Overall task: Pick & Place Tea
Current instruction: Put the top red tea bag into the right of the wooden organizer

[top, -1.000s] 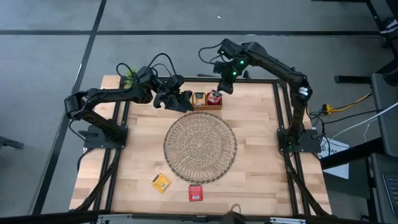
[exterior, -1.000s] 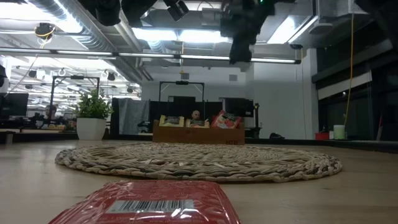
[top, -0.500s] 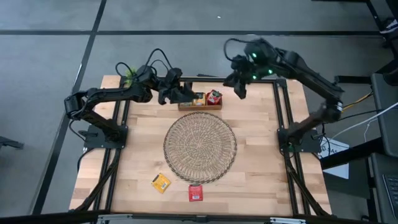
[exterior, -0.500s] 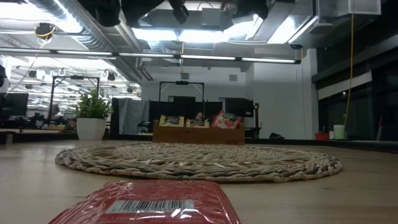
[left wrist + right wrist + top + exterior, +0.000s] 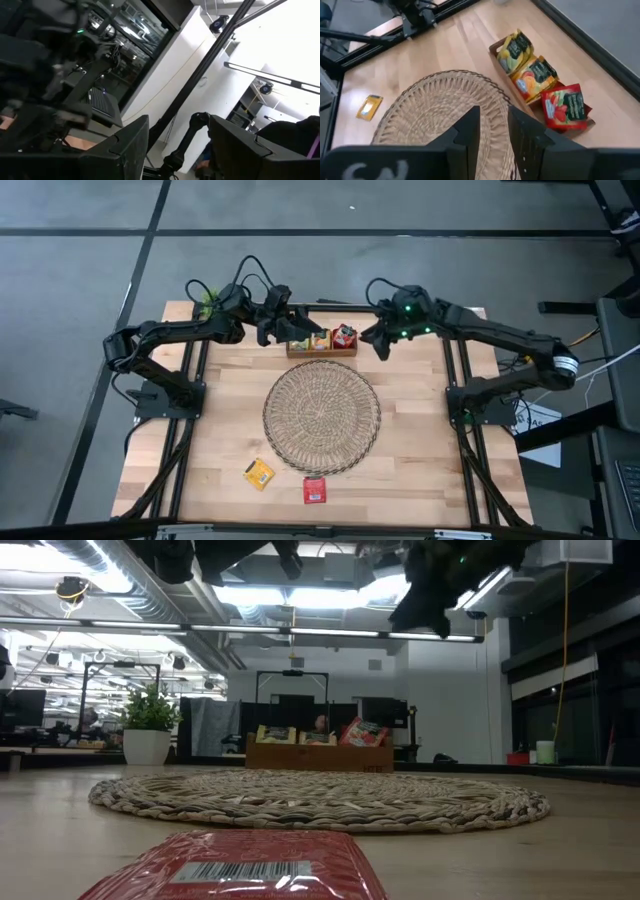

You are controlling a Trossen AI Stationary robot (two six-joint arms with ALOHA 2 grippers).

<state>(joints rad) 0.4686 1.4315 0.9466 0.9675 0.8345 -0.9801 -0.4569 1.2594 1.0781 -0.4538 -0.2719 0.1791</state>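
Note:
A low wooden box [image 5: 322, 350] at the far middle of the table holds upright tea sachets: yellow [image 5: 515, 49], orange [image 5: 536, 77] and red [image 5: 565, 107]. A round wicker mat [image 5: 322, 417] lies in the table's middle. Two more sachets lie flat near the front edge, one yellow [image 5: 259, 472] and one red [image 5: 315, 490]. My left gripper [image 5: 297, 330] hovers just left of the box, open and tipped upward; nothing is between its fingers [image 5: 130, 145]. My right gripper [image 5: 380, 345] hangs right of the box, slanting down at the mat. Its fingers [image 5: 467, 132] stand a little apart, holding nothing.
A small green potted plant [image 5: 207, 302] stands at the table's far left corner. Black frame rails run along the left and right sides of the table. In the low view the red sachet [image 5: 240, 865] fills the foreground, and the box [image 5: 318, 755] stands behind the mat.
My right gripper has left its place above the box's right end. It has swung toward the table's right edge and tipped to a slant over the mat as its arm folded back. My left gripper has turned at the wrist, staying beside the box.

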